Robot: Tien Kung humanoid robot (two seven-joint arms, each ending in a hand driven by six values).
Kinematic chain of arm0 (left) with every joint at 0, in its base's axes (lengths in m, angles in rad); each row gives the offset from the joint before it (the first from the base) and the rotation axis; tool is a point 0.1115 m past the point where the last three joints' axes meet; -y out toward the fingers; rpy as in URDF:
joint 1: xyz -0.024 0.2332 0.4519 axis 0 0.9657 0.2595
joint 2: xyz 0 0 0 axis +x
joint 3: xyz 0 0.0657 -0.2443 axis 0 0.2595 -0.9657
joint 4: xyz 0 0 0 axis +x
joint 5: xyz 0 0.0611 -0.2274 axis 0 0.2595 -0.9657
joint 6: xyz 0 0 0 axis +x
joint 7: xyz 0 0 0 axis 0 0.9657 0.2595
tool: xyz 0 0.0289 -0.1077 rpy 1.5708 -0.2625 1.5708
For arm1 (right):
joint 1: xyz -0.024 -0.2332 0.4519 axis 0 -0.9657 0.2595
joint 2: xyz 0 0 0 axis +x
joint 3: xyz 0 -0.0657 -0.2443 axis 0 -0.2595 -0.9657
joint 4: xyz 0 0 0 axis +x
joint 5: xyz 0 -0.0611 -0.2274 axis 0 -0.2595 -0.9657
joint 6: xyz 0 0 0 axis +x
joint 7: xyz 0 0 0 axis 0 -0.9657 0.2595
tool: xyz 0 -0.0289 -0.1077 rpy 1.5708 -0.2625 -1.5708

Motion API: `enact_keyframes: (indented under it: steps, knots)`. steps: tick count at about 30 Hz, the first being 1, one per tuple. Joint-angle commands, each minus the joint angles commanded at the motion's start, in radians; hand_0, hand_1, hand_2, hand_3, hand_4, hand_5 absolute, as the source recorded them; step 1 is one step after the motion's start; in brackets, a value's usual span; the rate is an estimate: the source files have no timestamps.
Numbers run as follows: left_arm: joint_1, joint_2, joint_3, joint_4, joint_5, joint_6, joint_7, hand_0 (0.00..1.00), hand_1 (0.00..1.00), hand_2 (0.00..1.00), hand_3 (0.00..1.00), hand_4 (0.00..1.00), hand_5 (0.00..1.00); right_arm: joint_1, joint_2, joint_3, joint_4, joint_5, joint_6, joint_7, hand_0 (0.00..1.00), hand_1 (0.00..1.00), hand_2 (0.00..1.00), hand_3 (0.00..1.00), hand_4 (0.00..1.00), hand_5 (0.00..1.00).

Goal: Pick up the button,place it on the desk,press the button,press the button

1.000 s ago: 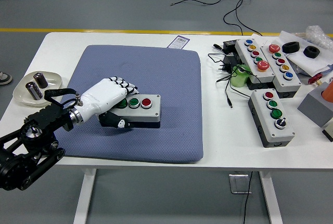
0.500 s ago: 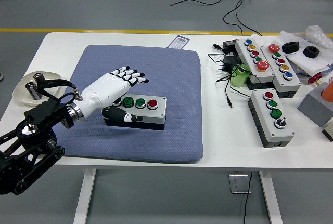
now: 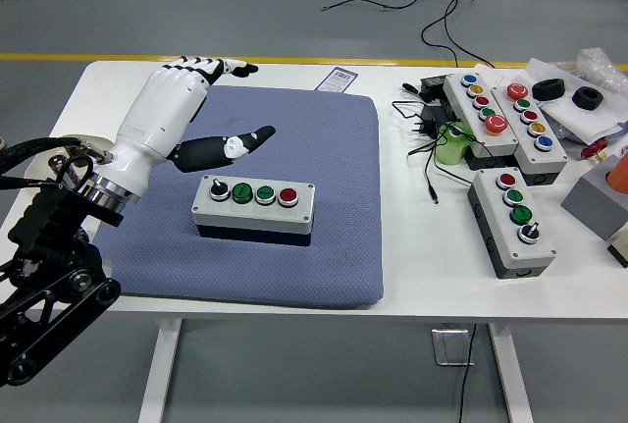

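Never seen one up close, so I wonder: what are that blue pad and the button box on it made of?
The blue pad looks like soft foam or fabric, matte with a fine dotted weave. The button box seems hard plastic: smooth light-grey lid, dark base, glossy coloured caps.

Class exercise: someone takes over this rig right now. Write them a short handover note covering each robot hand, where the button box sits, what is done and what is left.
Left robot hand: open, fingers spread, holding nothing, raised over the far left part of the blue mat.
Right robot hand: not in view.
Button box: flat on the mat, clear of the hand, with a black knob, two green buttons and a red button facing up.
Done: box placed on the mat.
Left: both button presses, as far as this view shows.
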Motion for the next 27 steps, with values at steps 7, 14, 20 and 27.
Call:
enact_keyframes:
  steps: [7,14,20,27]
  knots:
    - [-0.001,0.003,0.01,-0.007,-0.007,-0.214,0.101,0.002,0.002,0.002,0.693,0.626,0.998,0.0,0.001,0.006,0.0,-0.006,-0.001,-0.001,0.516,0.658,0.706,0.624,0.305,0.154]
    - [0.0,0.003,0.019,0.006,-0.019,-0.313,0.123,0.002,0.002,0.002,0.685,0.615,0.998,-0.002,0.001,0.008,0.0,-0.008,-0.001,-0.002,0.517,0.658,0.706,0.623,0.304,0.156]
    - [0.003,0.003,0.031,0.016,-0.031,-0.322,0.125,0.002,0.002,0.002,0.681,0.599,0.998,-0.004,0.002,0.009,0.0,-0.01,-0.001,-0.002,0.518,0.657,0.706,0.623,0.304,0.155]
    - [0.002,0.003,0.076,0.019,-0.044,-0.337,0.114,0.002,0.002,0.002,0.676,0.597,0.998,-0.005,0.002,0.011,0.0,-0.013,-0.001,-0.001,0.519,0.657,0.706,0.623,0.304,0.155]
